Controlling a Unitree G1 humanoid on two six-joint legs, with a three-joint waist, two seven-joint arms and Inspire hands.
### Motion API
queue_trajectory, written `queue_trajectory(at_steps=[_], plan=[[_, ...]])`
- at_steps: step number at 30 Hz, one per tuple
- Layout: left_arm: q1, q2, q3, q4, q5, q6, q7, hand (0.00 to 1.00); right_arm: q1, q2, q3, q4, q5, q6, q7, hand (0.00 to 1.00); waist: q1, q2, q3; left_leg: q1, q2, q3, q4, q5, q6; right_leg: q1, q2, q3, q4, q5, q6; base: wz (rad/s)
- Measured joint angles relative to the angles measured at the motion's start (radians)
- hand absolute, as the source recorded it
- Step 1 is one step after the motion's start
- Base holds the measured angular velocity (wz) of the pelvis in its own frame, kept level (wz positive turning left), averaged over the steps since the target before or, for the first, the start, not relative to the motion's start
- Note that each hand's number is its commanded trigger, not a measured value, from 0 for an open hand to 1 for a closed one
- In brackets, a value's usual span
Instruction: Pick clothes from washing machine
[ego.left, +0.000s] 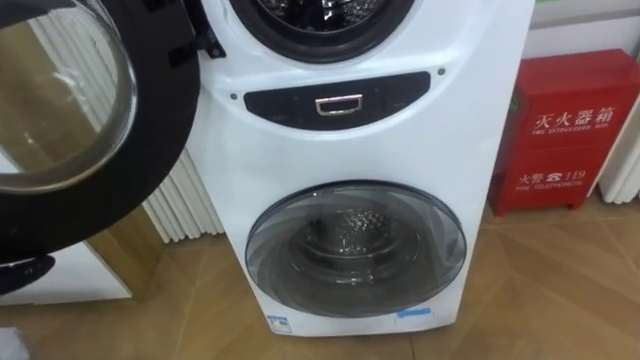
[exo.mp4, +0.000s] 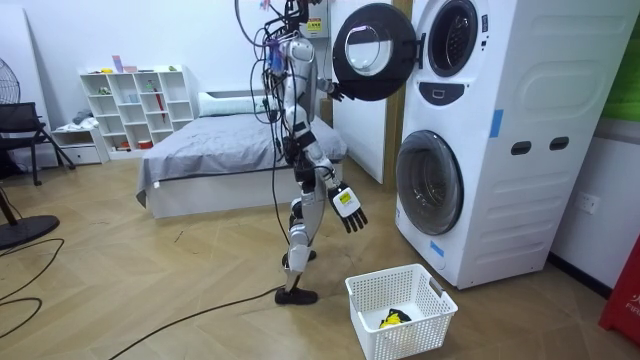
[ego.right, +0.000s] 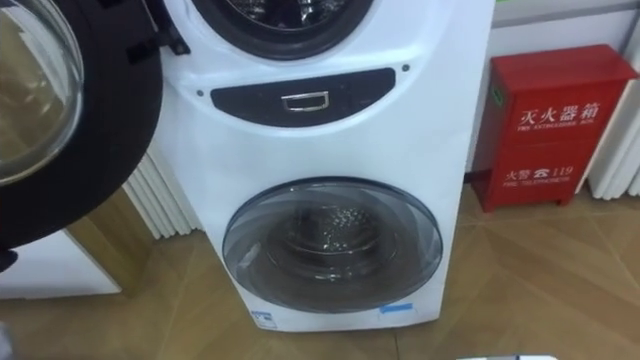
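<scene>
White stacked washer seen from the robot's head, with the room view for posture. The upper door, a clear glass bowl in a broad black ring, stands swung open to the robot's left. The upper drum shows as a dark-rimmed opening cut by the top edge, and what it holds cannot be told. A dark oval panel with a small silver handle lies between the two ports. The lower door is closed: a domed, grey-tinted window with a perforated steel drum behind it.

The robot stands upright on the wooden floor, facing the washer. Its left hand is raised to the edge of the open door, and its fingers are fully open. Its right hand hangs low beside the thigh, fingers straight and spread, holding nothing.

A white basket stands on the floor just before the washer. A small yellow-and-dark bundle lies in it, too small to identify. A red cabinet stands to the washer's right.
</scene>
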Motion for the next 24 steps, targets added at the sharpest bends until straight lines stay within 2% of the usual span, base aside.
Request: queue_trajectory(at_steps=[2, 5, 6, 9, 12, 17, 19, 22, 24], plan=[[-0.007, 0.0, 0.0, -0.022, 0.025, 0.026, 0.003, 0.0, 0.01, 0.002, -0.007, -0.009, -0.01, 0.006, 0.012, 0.0, 0.01, -0.004, -0.002, 0.0, 0.0, -0.007, -0.001, 0.0, 0.0, 0.001, 0.001, -0.001, -0.002, 0.003, 0.001, 0.02], [-0.007, 0.0, 0.0, -0.046, 0.058, 0.029, 0.003, 0.0, 0.012, 0.019, -0.031, -0.012, -0.044, 0.008, 0.015, 0.0, 0.025, -0.012, -0.0059, 0.0, 0.0, -0.01, -0.001, 0.0, 0.0, 0.001, 0.001, -0.003, -0.002, 0.005, 0.001, 0.01], [-0.007, 0.0, 0.0, -0.073, 0.063, 0.049, 0.003, 0.0, 0.019, 0.026, -0.047, -0.024, -0.052, 0.009, 0.016, 0.0, 0.038, -0.014, -0.0069, 0.0, 0.0, -0.012, -0.001, 0.0, 0.0, 0.0, 0.001, -0.002, -0.003, 0.005, 0.0, 0.0], [-0.008, 0.002, 0.0, -0.131, 0.079, 0.096, 0.004, 0.0, 0.024, 0.033, -0.088, -0.04, -0.072, 0.011, 0.02, 0.0, 0.046, -0.016, -0.0065, -0.003, 0.0, -0.025, -0.002, 0.0, 0.0, 0.003, 0.002, -0.004, -0.009, 0.011, 0.002, 0.07], [-0.008, 0.008, 0.0, -0.155, 0.091, 0.115, 0.004, 0.0, 0.024, 0.042, -0.117, -0.055, -0.094, 0.011, 0.02, 0.0, 0.054, -0.018, -0.0061, -0.006, 0.0, -0.029, -0.002, 0.0, 0.0, 0.004, 0.004, -0.005, -0.016, 0.015, 0.001, 0.0], [-0.008, 0.009, -0.011, -0.216, 0.13, 0.12, 0.011, 0.0, 0.021, 0.055, -0.118, -0.058, -0.122, 0.011, 0.017, 0.0, 0.052, -0.03, -0.007, -0.04, -0.002, -0.056, 0.016, 0.0, 0.0, -0.007, 0.005, -0.014, -0.015, 0.015, 0.001, 0.17], [-0.008, 0.009, -0.023, -0.245, 0.148, 0.125, 0.024, 0.0, 0.022, 0.058, -0.113, -0.059, -0.125, 0.012, 0.017, 0.0, 0.055, -0.037, -0.0047, -0.048, -0.003, -0.067, 0.02, 0.0, 0.0, -0.009, 0.005, -0.023, -0.015, 0.015, 0.001, 0.17], [-0.008, 0.009, -0.049, -0.307, 0.151, 0.131, 0.047, 0.0, 0.012, 0.067, -0.107, -0.043, -0.115, 0.012, 0.013, 0.0, 0.048, -0.046, 0.0034, -0.073, -0.007, -0.088, 0.038, 0.0, 0.001, -0.013, 0.006, -0.036, -0.016, 0.015, 0.001, 0.28], [-0.003, 0.008, -0.075, -0.368, 0.152, 0.136, 0.071, 0.0, 0.001, 0.066, -0.079, -0.042, -0.111, 0.011, 0.012, 0.0, 0.037, -0.052, 0.0079, -0.111, -0.012, -0.117, 0.066, -0.002, 0.003, -0.021, 0.006, -0.033, -0.016, 0.016, 0.0, 0.38]])
